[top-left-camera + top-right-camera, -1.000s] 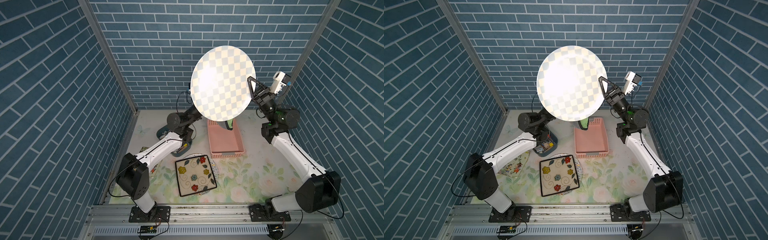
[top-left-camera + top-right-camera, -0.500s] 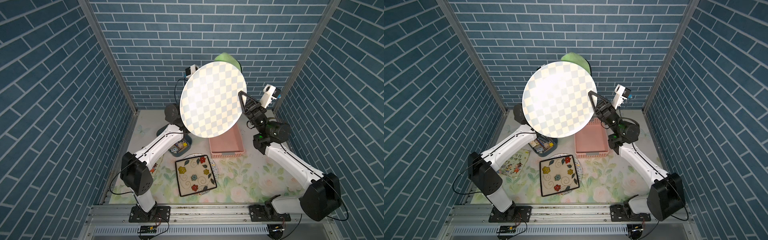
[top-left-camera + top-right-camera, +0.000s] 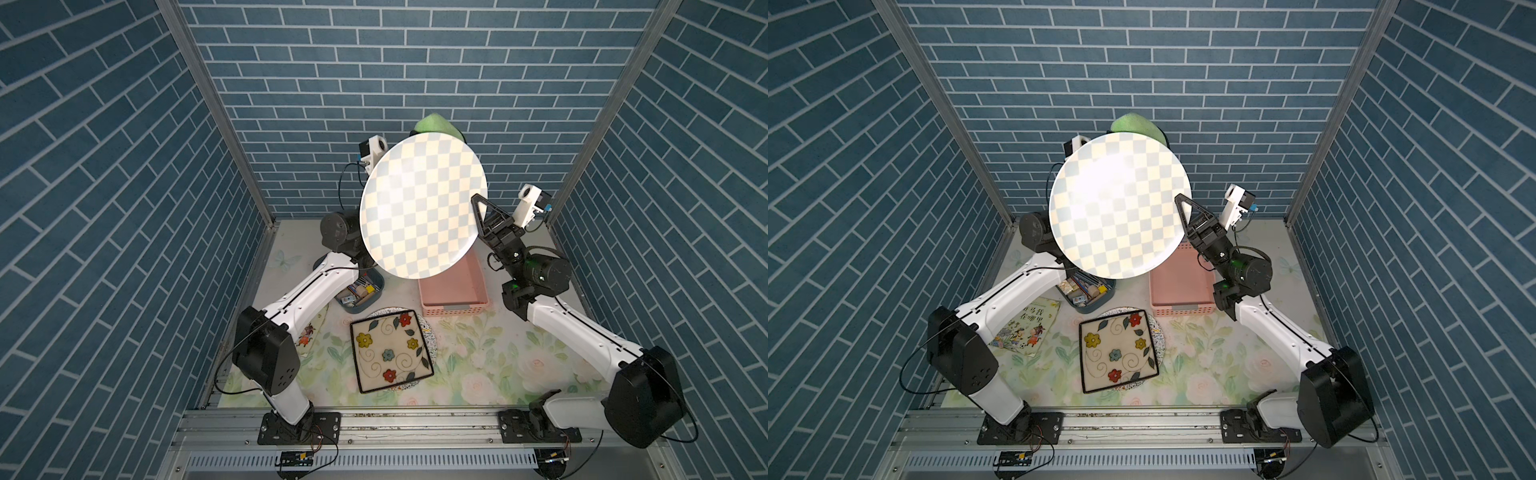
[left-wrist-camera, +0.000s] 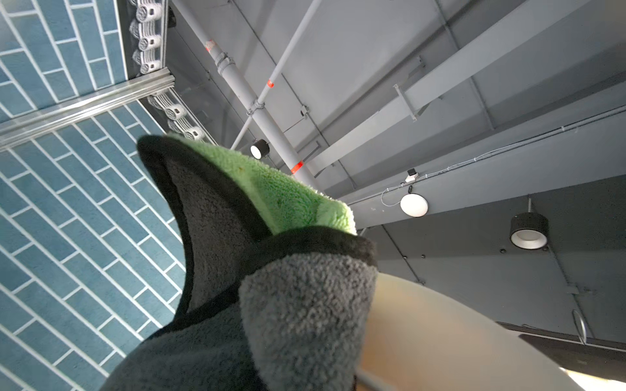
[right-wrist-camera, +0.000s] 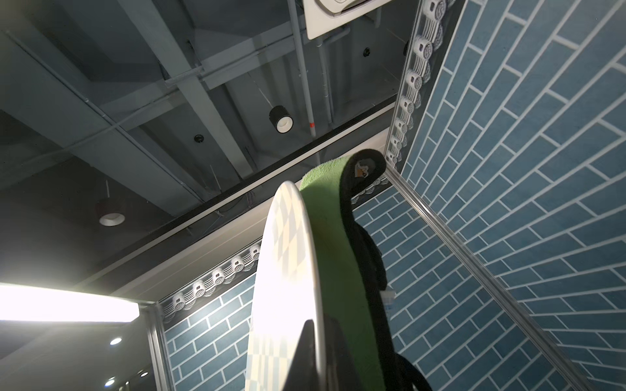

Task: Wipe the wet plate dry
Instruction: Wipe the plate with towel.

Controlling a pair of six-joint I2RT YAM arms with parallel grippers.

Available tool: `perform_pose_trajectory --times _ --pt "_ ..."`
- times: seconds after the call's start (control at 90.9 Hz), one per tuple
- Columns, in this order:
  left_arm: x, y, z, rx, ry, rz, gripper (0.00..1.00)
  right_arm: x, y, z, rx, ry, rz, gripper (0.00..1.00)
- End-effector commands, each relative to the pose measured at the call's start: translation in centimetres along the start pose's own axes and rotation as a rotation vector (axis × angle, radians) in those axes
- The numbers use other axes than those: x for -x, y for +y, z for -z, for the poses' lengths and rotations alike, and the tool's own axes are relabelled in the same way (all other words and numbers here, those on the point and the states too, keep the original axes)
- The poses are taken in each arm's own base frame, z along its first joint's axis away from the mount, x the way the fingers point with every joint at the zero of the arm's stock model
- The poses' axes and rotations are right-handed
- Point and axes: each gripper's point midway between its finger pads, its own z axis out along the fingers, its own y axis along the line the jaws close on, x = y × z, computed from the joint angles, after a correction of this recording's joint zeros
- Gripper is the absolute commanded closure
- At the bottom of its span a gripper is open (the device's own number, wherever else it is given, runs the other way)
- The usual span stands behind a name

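Observation:
A round checkered plate (image 3: 422,208) (image 3: 1119,205) hangs high above the table, standing nearly on edge. My right gripper (image 3: 478,200) (image 3: 1180,198) is shut on its right rim; in the right wrist view one dark finger (image 5: 306,355) lies on the plate (image 5: 288,264) face, the other behind the rim. A green and grey cloth (image 3: 436,124) (image 3: 1136,124) (image 5: 333,257) lies against the plate's far side and peeks over its top edge. My left gripper is hidden behind the plate in both top views. In the left wrist view the cloth (image 4: 288,287) covers its jaws, beside the plate (image 4: 423,331).
On the flowered table mat lie a pink basket (image 3: 453,286), a square flowered dish (image 3: 390,355) on a round patterned plate, a blue bin (image 3: 359,293) of small items and a picture book (image 3: 1027,328). Blue brick walls close in three sides.
The plate and my right gripper have moved left and a little lower. My left arm swung up behind the plate, carrying the cloth from below the plate to above its top edge.

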Motion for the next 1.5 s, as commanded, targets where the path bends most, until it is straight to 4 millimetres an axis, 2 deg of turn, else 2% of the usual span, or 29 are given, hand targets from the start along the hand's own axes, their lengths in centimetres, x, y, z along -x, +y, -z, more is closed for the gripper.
perform_pose_trajectory --times 0.0,0.143,0.176,0.319,0.451,0.484,0.539,0.55,0.561,0.583,0.627,0.66,0.682,0.803,0.88,0.957,1.012,1.078,1.166,1.265,1.32,1.353,1.419,1.485 --pt "-3.6 -3.5 0.1 -0.119 0.079 -0.01 1.0 1.9 -1.7 -1.6 -0.028 -0.039 0.03 1.0" --pt "-4.7 -2.6 2.5 -0.079 0.056 0.024 1.0 5.9 -2.1 -2.6 -0.018 -0.101 0.076 1.0" --pt "-4.9 -2.3 3.2 -0.065 0.048 0.03 1.0 6.8 -2.3 -2.4 -0.028 -0.121 0.091 1.0" --pt "-5.3 -3.1 5.6 -0.051 0.026 0.017 1.0 9.5 -3.4 -0.9 -0.094 -0.17 0.131 1.0" --pt "-3.9 -4.1 7.6 -0.008 -0.013 -0.055 1.0 11.1 -4.3 1.4 -0.17 -0.211 0.151 1.0" --pt "-3.4 -4.9 8.2 0.01 -0.038 -0.1 1.0 11.4 -4.4 2.0 -0.191 -0.22 0.156 1.0" --pt "-2.6 -5.0 9.4 0.082 -0.087 -0.189 1.0 11.5 -4.8 2.7 -0.231 -0.222 0.182 1.0" --pt "-2.3 -4.4 9.6 0.117 -0.1 -0.198 1.0 11.5 -4.9 2.8 -0.245 -0.219 0.186 1.0" --pt "-2.2 -4.8 9.8 0.126 -0.108 -0.224 1.0 11.4 -5.0 2.9 -0.256 -0.217 0.188 1.0" --pt "-1.8 -3.7 10.1 0.195 -0.126 -0.253 1.0 11.1 -5.4 3.1 -0.284 -0.207 0.194 1.0" --pt "-1.1 -3.8 10.5 0.287 -0.153 -0.37 1.0 10.5 -5.6 3.5 -0.318 -0.19 0.216 1.0" --pt "-0.6 -3.0 10.8 0.398 -0.162 -0.459 1.0 10.0 -5.5 3.7 -0.334 -0.182 0.228 1.0" --pt "-0.1 -1.7 11.5 0.502 -0.167 -0.509 1.0 9.4 -5.7 3.9 -0.354 -0.171 0.235 1.0" --pt "2.1 2.1 13.8 0.928 -0.154 -0.78 1.0 7.0 -5.9 3.6 -0.405 -0.119 0.264 1.0" --pt "2.6 4.5 15.0 1.062 -0.118 -0.823 1.0 5.8 -5.4 2.6 -0.398 -0.091 0.286 1.0" --pt "2.9 7.5 17.0 1.196 -0.121 -0.806 1.0 4.5 -4.6 1.5 -0.377 -0.059 0.298 1.0" --pt "2.9 8.7 18.1 1.262 -0.127 -0.802 1.0 3.5 -4.0 0.9 -0.36 -0.036 0.308 1.0" --pt "3.6 9.2 19.5 1.342 -0.161 -0.819 1.0 2.1 -3.6 0.6 -0.356 0.001 0.317 1.0" --pt "4.9 8.6 20.7 1.434 -0.199 -0.879 1.0 -1.0 -3.1 0.4 -0.356 0.079 0.324 1.0" --pt "5.8 8.5 20.0 1.48 -0.137 -0.958 1.0 -5.6 -1.7 0.1 -0.284 0.195 0.293 1.0" --pt "5.5 9.9 19.6 1.502 -0.042 -0.976 1.0 -7.6 -1.1 -0.1 -0.247 0.243 0.269 1.0" --pt "4.9 10.9 18.5 1.465 0.046 -0.97 1.0 -8.3 -0.7 -0.3 -0.226 0.259 0.258 1.0" --pt "2.1 14.4 16.6 1.362 0.252 -0.905 1.0 -8.0 0.1 -0.7 -0.202 0.241 0.241 1.0" --pt "-1.3 16.4 14.8 1.268 0.402 -0.853 1.0 -6.1 0.3 -1.2 -0.212 0.183 0.248 1.0"
